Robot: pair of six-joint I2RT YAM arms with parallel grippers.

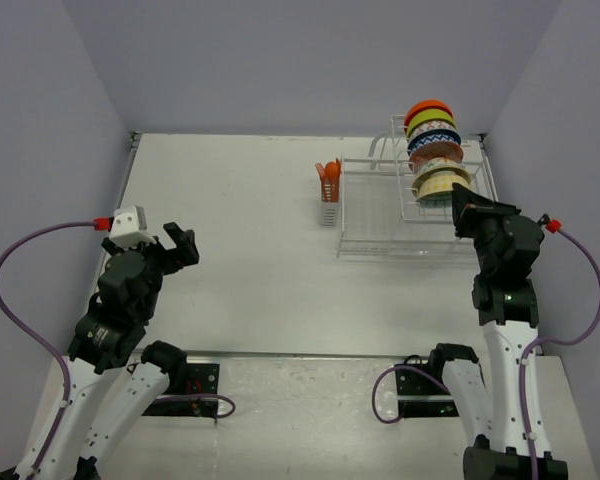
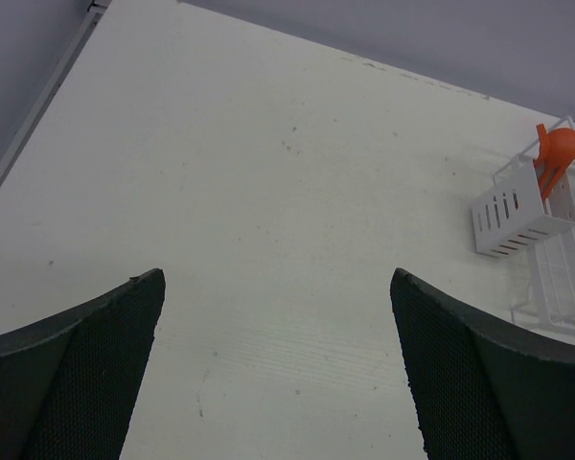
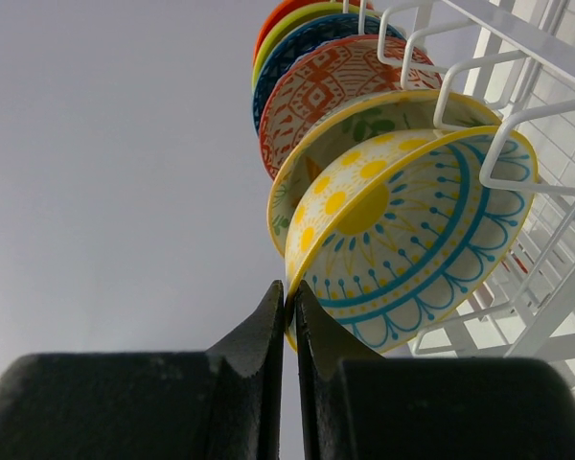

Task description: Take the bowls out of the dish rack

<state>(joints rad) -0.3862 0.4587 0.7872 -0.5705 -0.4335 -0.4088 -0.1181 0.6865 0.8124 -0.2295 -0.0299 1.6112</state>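
1. Six bowls [image 1: 435, 148] stand on edge, packed one behind another in the taller slotted section of the white wire dish rack [image 1: 375, 210], at the far right of the table [image 1: 240, 220]. From the back we count plain orange, yellow-green, blue-patterned, red-brown patterned and a pale yellow-rimmed one. At the front is a sun-patterned bowl [image 3: 402, 240], white inside with blue rings.
2. The right gripper [image 3: 289, 299] meets that front bowl. Its fingers are drawn in to a thin slit, and the bowl's yellow rim sits between their tips at the lower left edge in the wrist view.
3. From overhead, we see the right arm stretched along the table's right side, its wrist just in front of the row of bowls.
4. A white slotted caddy [image 2: 513, 218] hangs on the rack's left end, with an orange piece [image 2: 559, 153] standing in it.
5. The left gripper [image 1: 180, 243] hovers over bare tabletop, well apart from the rack. Its fingers are spread wide and hold nothing.
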